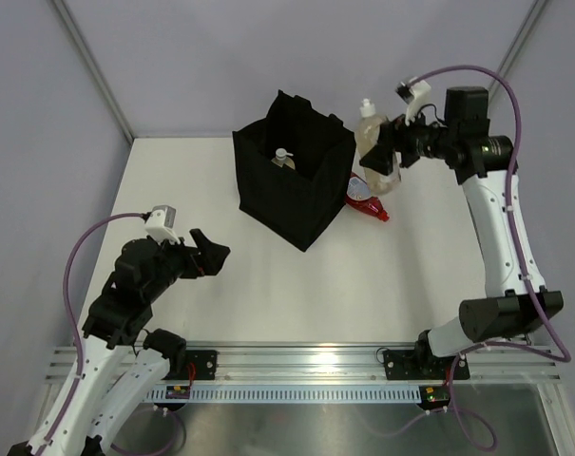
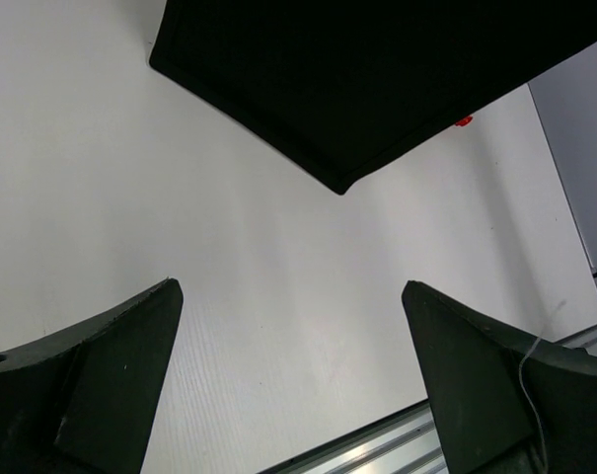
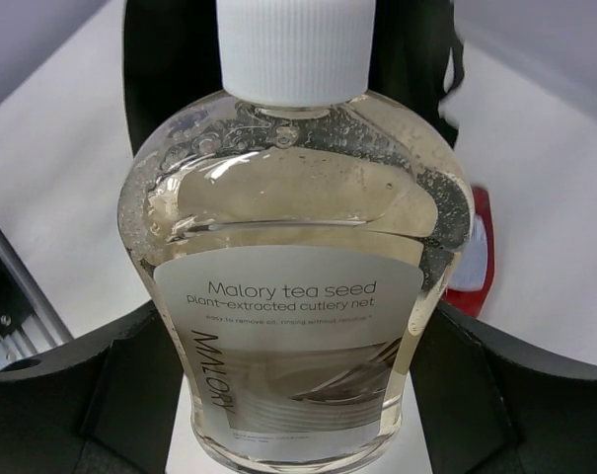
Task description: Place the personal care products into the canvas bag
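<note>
one canvas bag (image 1: 297, 204) stands by the table's (image 1: 268, 294) far edge, with one white-capped bottle (image 1: 283, 158) showing inside it. one red squeeze bottle (image 1: 368, 205) lies on the table just beside the bag, on the side toward the right edge. the right end effector (image 1: 384, 152) grips one pale-liquid bottle (image 3: 293, 197) (white ribbed cap) by its sides. the left end effector (image 2: 290, 296) hangs spread wide, holding nothing, over the near left part.

Bare tabletop (image 1: 411, 275) lies open before and left of the canvas bag (image 1: 287, 195), the mid-table obstacle; its mouth opens upward. Its right flank is crowded: red squeeze bottle (image 1: 368, 204) lying just beside it, amber-liquid bottle (image 1: 371, 133) above in the right gripper (image 1: 382, 157).
</note>
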Tool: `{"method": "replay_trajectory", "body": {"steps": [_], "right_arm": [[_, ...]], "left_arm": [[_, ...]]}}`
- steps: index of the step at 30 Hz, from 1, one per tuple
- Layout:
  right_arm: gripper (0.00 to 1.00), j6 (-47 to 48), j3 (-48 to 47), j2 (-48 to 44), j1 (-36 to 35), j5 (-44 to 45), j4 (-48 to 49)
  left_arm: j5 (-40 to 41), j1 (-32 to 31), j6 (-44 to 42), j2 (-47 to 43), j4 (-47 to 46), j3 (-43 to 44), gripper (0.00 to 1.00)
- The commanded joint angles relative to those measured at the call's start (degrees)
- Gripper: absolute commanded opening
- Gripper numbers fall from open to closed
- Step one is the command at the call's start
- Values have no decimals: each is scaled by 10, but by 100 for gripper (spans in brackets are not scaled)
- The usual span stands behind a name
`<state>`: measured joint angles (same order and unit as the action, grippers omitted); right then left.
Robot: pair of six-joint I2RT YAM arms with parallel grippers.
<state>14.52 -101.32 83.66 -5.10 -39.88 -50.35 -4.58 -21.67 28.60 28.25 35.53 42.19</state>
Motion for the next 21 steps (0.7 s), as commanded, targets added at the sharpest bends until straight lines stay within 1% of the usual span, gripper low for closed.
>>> {"method": "replay_trajectory", "body": {"steps": [1, 2, 3, 4, 5, 6, 8, 9, 12, 14, 17, 20, 21], "right_arm": [[0, -65, -173, 71, -74, 52, 68], [0, -74, -210, 91, -85, 65, 68], [0, -76, -282, 135, -97, 93, 67], [0, -84, -316, 156, -120, 106, 68], [0, -91, -351, 179, -132, 138, 69], [0, -96, -409, 222, -144, 155, 77], [0, -107, -444, 258, -179, 196, 97], [0, -108, -447, 283, -191, 238, 135], [0, -121, -417, 315, -220, 290, 221], [0, -137, -412, 331, -227, 300, 239], [0, -160, -395, 348, -228, 294, 239], [0, -156, -309, 316, -228, 278, 264], [3, -151, -265, 298, -228, 269, 275]], "left_arm": [[-21, 1, 2, -3, 3, 34, 99], [-22, 1, 2, -4, 5, 37, 99], [-23, 1, 2, -6, 9, 37, 99], [-22, 1, 3, -11, 9, 36, 99], [-19, 1, 3, -14, 11, 33, 99], [-18, 1, 5, -18, 10, 26, 99], [-17, 1, 8, -27, 6, 18, 99], [-19, 1, 12, -29, 2, 7, 99], [-25, 1, 22, -36, -16, -7, 99], [-26, 1, 25, -38, -20, -12, 99], [-24, 1, 18, -37, -19, -17, 99], [-23, 1, 11, -36, -24, -23, 99], [-23, 1, 10, -36, -28, -25, 99]]}}
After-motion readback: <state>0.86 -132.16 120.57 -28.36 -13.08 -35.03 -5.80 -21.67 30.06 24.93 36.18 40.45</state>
